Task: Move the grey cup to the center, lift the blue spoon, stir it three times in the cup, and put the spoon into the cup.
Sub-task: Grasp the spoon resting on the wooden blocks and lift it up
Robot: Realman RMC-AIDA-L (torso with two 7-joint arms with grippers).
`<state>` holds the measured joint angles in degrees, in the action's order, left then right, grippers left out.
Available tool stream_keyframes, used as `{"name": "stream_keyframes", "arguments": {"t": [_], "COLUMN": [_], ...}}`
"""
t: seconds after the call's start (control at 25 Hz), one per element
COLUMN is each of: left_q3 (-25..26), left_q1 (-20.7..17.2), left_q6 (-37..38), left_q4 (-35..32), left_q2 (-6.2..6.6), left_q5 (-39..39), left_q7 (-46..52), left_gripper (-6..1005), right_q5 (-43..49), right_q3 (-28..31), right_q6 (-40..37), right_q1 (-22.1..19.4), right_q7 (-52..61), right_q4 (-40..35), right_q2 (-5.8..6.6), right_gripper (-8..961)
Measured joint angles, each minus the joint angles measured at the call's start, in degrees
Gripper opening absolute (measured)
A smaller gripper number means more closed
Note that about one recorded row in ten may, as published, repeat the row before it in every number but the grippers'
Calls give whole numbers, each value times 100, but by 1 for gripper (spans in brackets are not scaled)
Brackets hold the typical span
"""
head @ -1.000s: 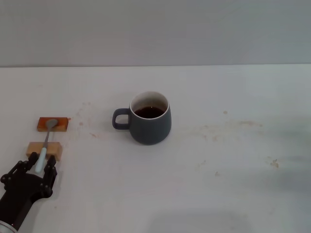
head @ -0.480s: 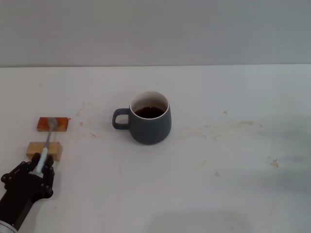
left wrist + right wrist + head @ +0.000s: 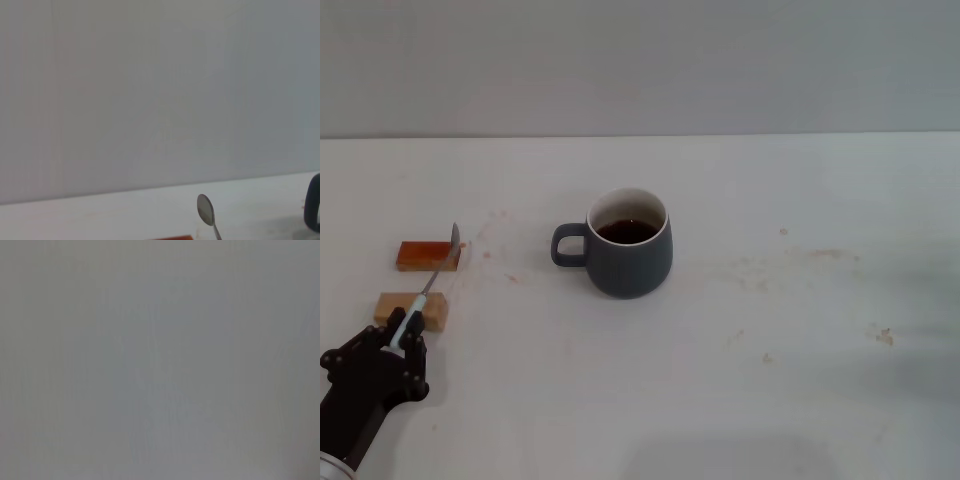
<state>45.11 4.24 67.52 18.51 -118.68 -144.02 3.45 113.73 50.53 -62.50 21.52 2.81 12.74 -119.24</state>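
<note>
Now the left gripper (image 3: 405,335), low at about 8 o'clock on the white surface (image 3: 770,330), has its fingers clamped on the pale handle of the blue spoon (image 3: 432,284), whose metal bowl tilts up toward 1 o'clock above the red-brown block (image 3: 425,255) and the tan block (image 3: 408,308). Near the middle stands the grey cup (image 3: 625,245), upright with dark liquid inside and its handle pointing to 9 o'clock, well apart from the spoon. Nothing of the right gripper shows.

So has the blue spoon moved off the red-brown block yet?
Yes. The blue spoon, held by the left gripper, has tilted up; its bowl has lifted off the red-brown block.
</note>
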Motion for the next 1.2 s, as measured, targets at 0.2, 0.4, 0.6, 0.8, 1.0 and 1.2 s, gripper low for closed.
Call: {"name": "stream_keyframes", "arguments": {"t": [0.2,0.4,0.6,0.8,1.0,1.2], "left_q3": [-35,-99,-130,-119,-9,272], "left_q1": [-9,18,-13,-34,-79,-166], "left_q6": [149,170,-6,-515,-1157,-1636], "left_q4": [36,179,713,1424,2215,2940], "left_q2": [9,42,169,479,759,1012], "left_q5": [-25,-30,-38,-38,-42,-253], "left_q7": [-2,-113,-401,-412,-624,-651], "left_gripper": [137,137,137,137,137,137], "right_q5": [0,0,0,0,0,0], "right_q3": [0,-4,-17,-26,-77,-79], "right_q6": [0,0,-3,-13,-74,-106], "right_q1": [-8,-9,-7,-30,-92,-127], "right_q7": [0,0,0,0,0,0], "right_q4": [0,17,29,61,78,80], "right_q2": [-2,-3,-3,-2,-2,-2], "right_gripper": [0,0,-1,-2,-1,-2]}}
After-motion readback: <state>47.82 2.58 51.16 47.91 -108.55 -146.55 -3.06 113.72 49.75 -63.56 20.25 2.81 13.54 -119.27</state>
